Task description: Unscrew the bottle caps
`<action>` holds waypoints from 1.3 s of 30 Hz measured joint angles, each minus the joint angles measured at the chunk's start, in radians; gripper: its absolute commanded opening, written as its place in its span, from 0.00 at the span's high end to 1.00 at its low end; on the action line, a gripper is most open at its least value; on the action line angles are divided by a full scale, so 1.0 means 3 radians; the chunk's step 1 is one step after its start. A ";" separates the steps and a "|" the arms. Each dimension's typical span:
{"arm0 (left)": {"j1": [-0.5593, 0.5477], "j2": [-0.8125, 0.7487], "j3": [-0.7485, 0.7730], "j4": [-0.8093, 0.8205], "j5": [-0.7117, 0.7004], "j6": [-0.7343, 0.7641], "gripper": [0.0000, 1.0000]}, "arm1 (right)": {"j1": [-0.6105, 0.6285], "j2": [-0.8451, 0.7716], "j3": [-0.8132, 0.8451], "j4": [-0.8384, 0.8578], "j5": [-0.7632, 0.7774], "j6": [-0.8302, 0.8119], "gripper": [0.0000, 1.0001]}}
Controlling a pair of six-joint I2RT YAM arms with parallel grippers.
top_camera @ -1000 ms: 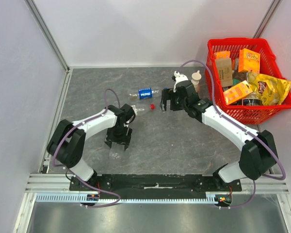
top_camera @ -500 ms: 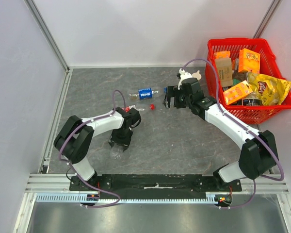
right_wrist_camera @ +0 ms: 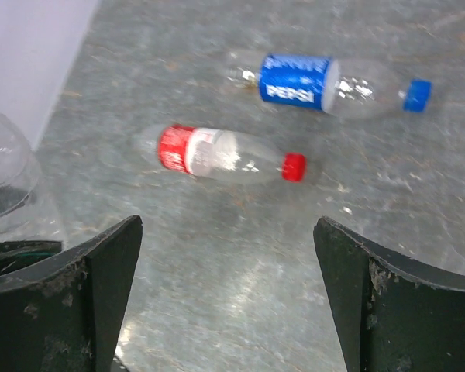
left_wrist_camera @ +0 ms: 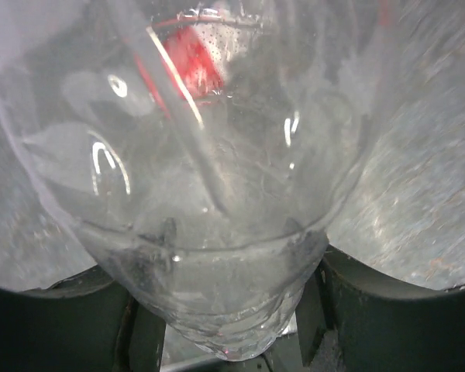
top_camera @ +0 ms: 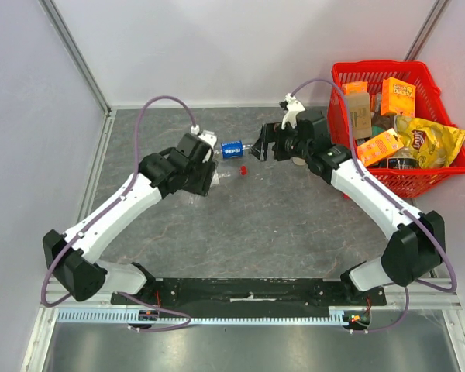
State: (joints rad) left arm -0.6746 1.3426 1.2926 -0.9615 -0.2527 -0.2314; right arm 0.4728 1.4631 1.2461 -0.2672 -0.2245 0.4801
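Note:
My left gripper [top_camera: 204, 177] [left_wrist_camera: 232, 310] is shut on the base of the unlabelled clear bottle [left_wrist_camera: 217, 194], which fills the left wrist view; its cap is hidden. The red-label bottle [right_wrist_camera: 217, 153] lies on the table with its red cap [right_wrist_camera: 294, 167] [top_camera: 244, 169] on. The Pepsi bottle [right_wrist_camera: 318, 77] [top_camera: 232, 149] lies beyond it with its blue cap [right_wrist_camera: 417, 94] on. My right gripper [top_camera: 265, 146] [right_wrist_camera: 226, 232] is open and empty, above the table just short of the red-label bottle. The held bottle shows at the right wrist view's left edge [right_wrist_camera: 8, 174].
A red basket [top_camera: 380, 65] full of snack boxes and a chip bag stands at the far right. The grey table [top_camera: 279, 232] is edged by metal rails and white walls. The beige bottle is hidden behind my right arm.
My left arm has risen from the near-left table with the clear bottle and swung toward the far centre. My right gripper has shifted slightly left and back.

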 measured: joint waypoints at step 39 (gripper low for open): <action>0.0004 -0.0498 -0.0295 0.1395 0.2686 0.0785 0.56 | 0.0078 -0.0530 -0.0132 0.1897 -0.1704 0.0961 0.84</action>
State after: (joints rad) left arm -0.6735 1.1931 1.2041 -0.5430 0.5529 0.0040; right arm 0.4961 1.3041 1.2064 0.3019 -0.7357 0.7685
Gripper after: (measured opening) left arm 0.614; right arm 0.429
